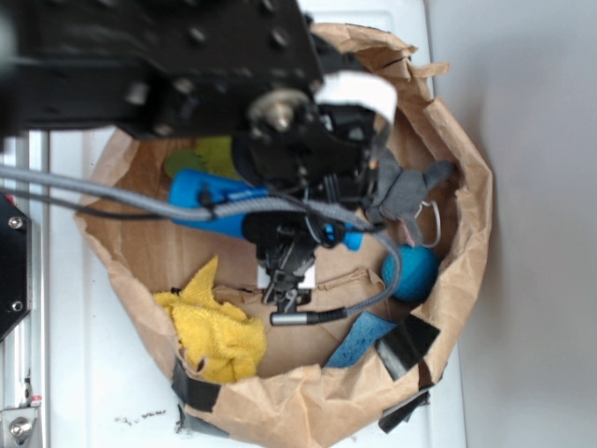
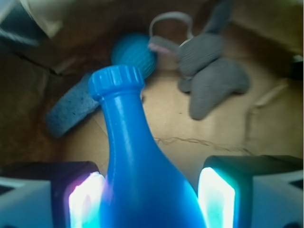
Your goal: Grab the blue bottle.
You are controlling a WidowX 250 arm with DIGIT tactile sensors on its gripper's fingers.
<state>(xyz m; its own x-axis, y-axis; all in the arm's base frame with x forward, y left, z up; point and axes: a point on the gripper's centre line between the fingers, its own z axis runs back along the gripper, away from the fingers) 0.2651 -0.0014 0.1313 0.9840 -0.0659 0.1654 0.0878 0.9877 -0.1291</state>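
Note:
The blue bottle point(image 1: 210, 201) is held on its side in my gripper, off the floor of a brown paper bag point(image 1: 308, 401), cap pointing right. My gripper point(image 1: 291, 280) is down inside the bag over the bottle, and the arm hides the bottle's middle. In the wrist view the bottle point(image 2: 137, 156) runs up between my fingers, its ridged cap away from me. My gripper point(image 2: 152, 190) is closed on the wide body. The left pad point(image 2: 85, 199) meets the bottle. The right pad point(image 2: 216, 194) meets it too.
A ribbed blue ball point(image 1: 410, 273) and a grey plush toy point(image 1: 406, 191) lie past the cap on the right. A flat blue piece point(image 1: 359, 338) rests at the bag's front and a yellow cloth point(image 1: 215, 331) at front left. Crumpled bag walls ring everything.

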